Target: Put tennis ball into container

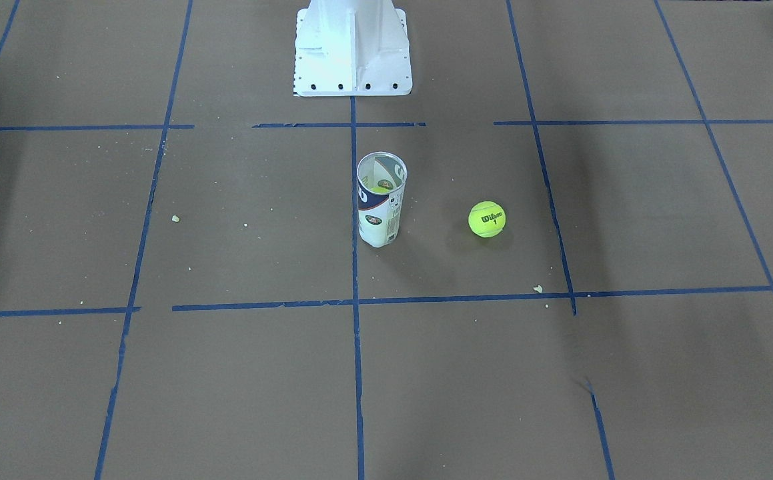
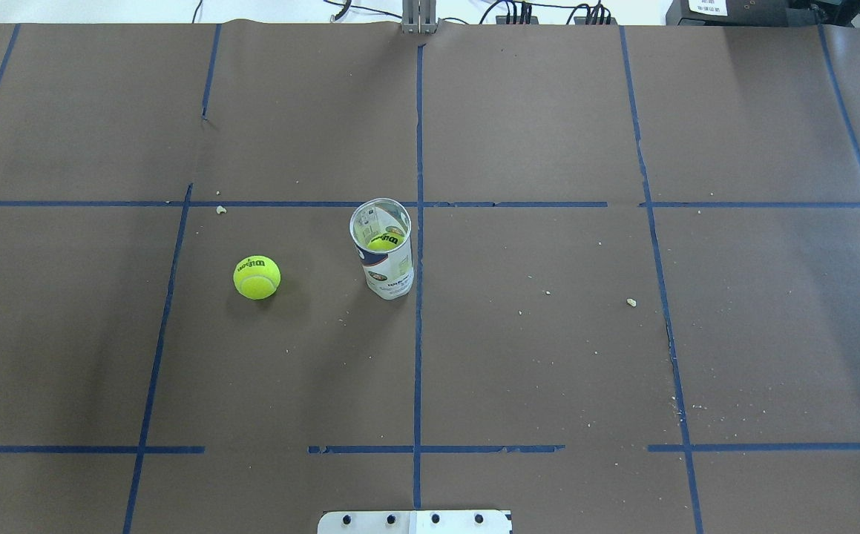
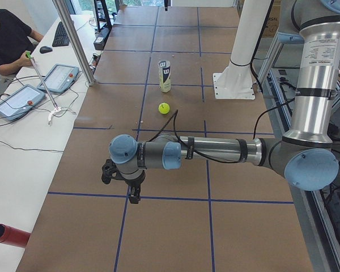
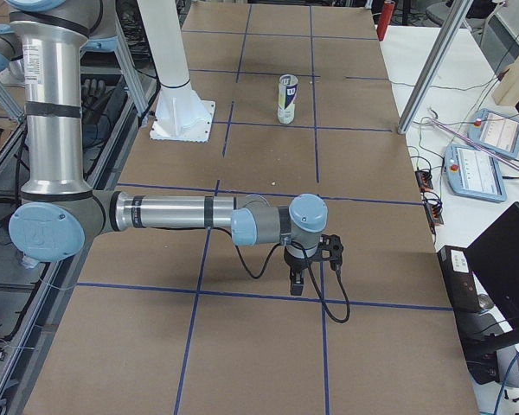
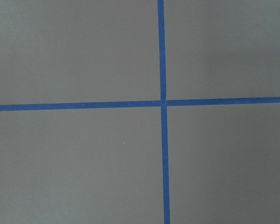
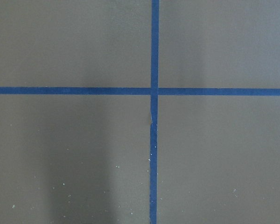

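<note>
The tennis ball [image 2: 257,277] lies free on the brown table paper [image 2: 548,356], on the robot's left side of the container, near it but not touching. I judge it light, fuzzy and a little springy, so it should not slip easily, yet it can roll away. A hold from above, across its middle, seems best. The container [image 2: 385,256] stands upright with an open mouth, and a second yellow ball [image 2: 383,239] already sits inside it. The left gripper [image 3: 124,184] and the right gripper [image 4: 316,268] hang well apart from both things. Whether their jaws are wide or narrow I cannot tell.
</note>
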Controlling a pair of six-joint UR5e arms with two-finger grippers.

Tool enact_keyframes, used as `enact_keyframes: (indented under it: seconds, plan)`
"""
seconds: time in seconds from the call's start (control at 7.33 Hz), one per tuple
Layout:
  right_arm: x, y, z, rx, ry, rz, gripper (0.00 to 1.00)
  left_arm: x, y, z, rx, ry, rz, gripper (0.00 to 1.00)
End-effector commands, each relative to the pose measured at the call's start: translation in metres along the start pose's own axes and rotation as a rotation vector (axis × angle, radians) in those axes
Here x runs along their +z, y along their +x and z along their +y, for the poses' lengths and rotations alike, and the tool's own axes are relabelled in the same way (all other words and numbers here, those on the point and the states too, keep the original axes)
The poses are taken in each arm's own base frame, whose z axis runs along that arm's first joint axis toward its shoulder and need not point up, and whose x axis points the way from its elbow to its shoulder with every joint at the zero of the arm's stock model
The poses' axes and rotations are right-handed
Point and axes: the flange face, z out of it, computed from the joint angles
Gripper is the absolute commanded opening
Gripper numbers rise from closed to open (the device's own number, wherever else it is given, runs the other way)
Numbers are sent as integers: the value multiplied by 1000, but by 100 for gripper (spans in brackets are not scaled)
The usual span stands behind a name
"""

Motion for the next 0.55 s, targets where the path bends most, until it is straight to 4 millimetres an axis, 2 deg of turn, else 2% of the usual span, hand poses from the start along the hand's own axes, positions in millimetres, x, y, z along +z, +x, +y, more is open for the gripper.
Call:
enact_keyframes:
  seconds: [0.0, 0.14, 0.27, 0.41]
  plan:
    - [0, 0, 0, 0, 0, 0, 100, 0, -1, 2, 7, 3, 1, 100]
    - [0, 0, 0, 0, 0, 0, 100, -1, 2, 0, 3, 3, 3, 100]
    - [0, 0, 0, 0, 0, 0, 100, -11, 12, -13, 18, 17, -1, 100]
    - [0, 0, 0, 0, 0, 0, 100, -33, 35, -27, 43, 39, -5, 100]
